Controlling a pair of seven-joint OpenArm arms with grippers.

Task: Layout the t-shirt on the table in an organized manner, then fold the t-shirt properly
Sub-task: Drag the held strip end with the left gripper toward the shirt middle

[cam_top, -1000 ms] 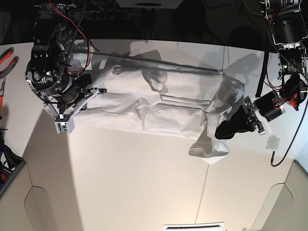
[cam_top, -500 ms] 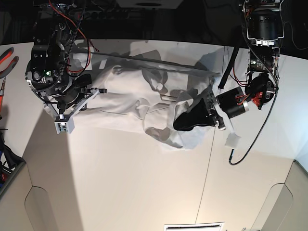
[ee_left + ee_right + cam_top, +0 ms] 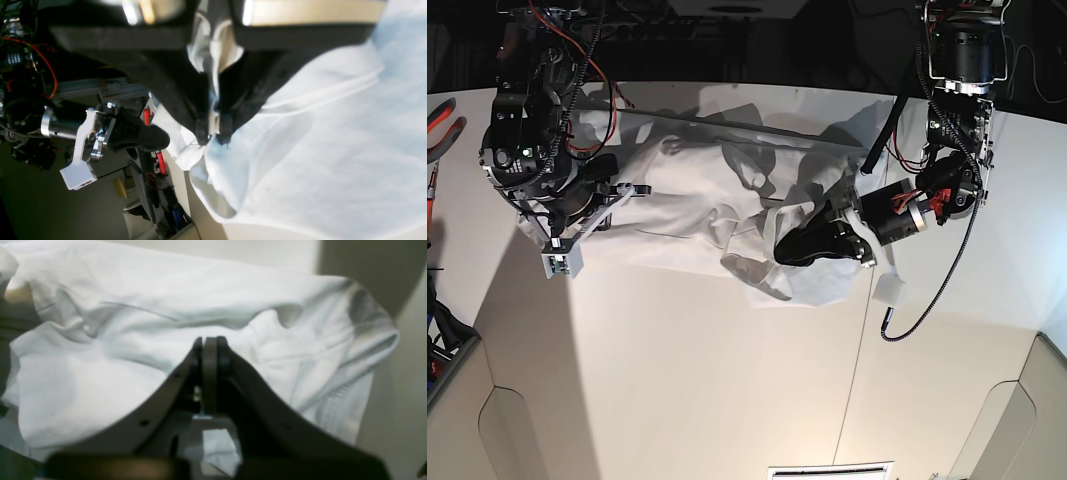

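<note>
Reaching in over the bench (image 3: 677, 380), two arms flanked one t-shirt (image 3: 697, 200) lying crumpled there. In the left wrist view, the left fingers (image 3: 213, 135) pinched a fold of it. In the right wrist view, the right fingers (image 3: 209, 343) stood pressed together above the cloth.

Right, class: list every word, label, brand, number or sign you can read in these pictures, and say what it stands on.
None can be read.
The t-shirt is plain white, no print.
The table bears no writing.
A small label on the dark electronics in the left wrist view is too blurred to read.
</note>
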